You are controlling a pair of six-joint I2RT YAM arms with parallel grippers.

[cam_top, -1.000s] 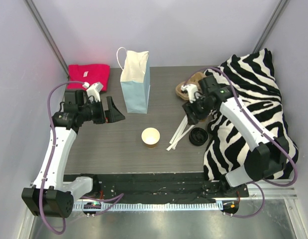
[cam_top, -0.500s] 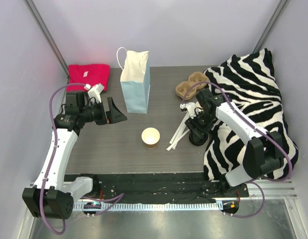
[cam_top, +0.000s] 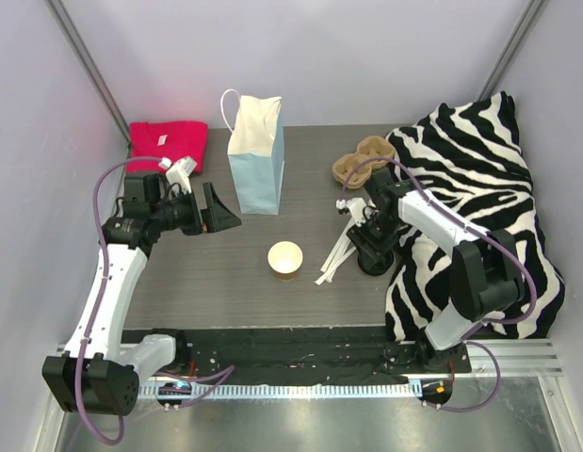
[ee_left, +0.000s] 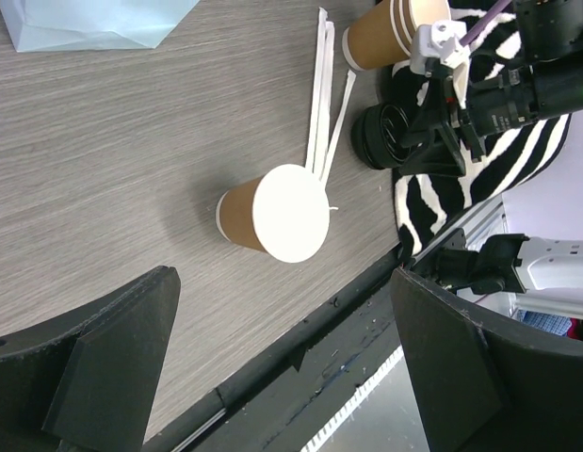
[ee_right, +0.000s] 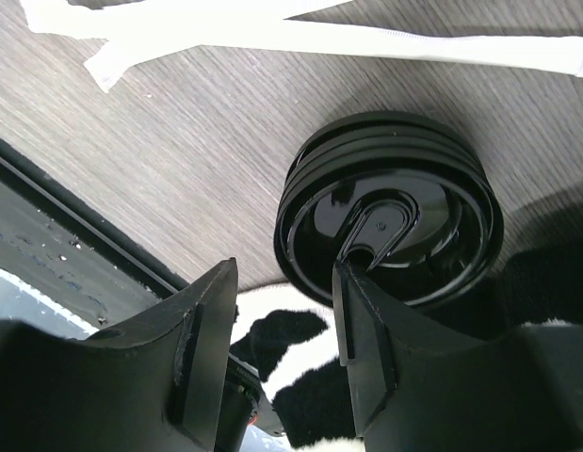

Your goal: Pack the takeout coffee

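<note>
Right fingers (ee_right: 366,348) have dropped from the carrier (cam_top: 360,160) to the black lid (ee_right: 390,217), open astride its rim, gripping nothing. The cup (cam_top: 285,259) stands lidless on the surface (cam_top: 206,282); left fingers (ee_left: 112,358) gape empty. Next, likely: pinch the lid, cap the cup.

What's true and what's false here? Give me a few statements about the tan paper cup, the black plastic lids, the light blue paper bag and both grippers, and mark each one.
1. The tan paper cup has a lid on. False: it stands open, and the stack of round black plastic lids lies apart from it.
2. The light blue paper bag stands upright. True.
3. The left gripper holds the cup. False: it is wide open, empty and clear of the cup.
4. The right gripper is at the lid stack, its fingers straddling the rim. True.
5. The white paper-wrapped straws lie between cup and lids. True.
</note>
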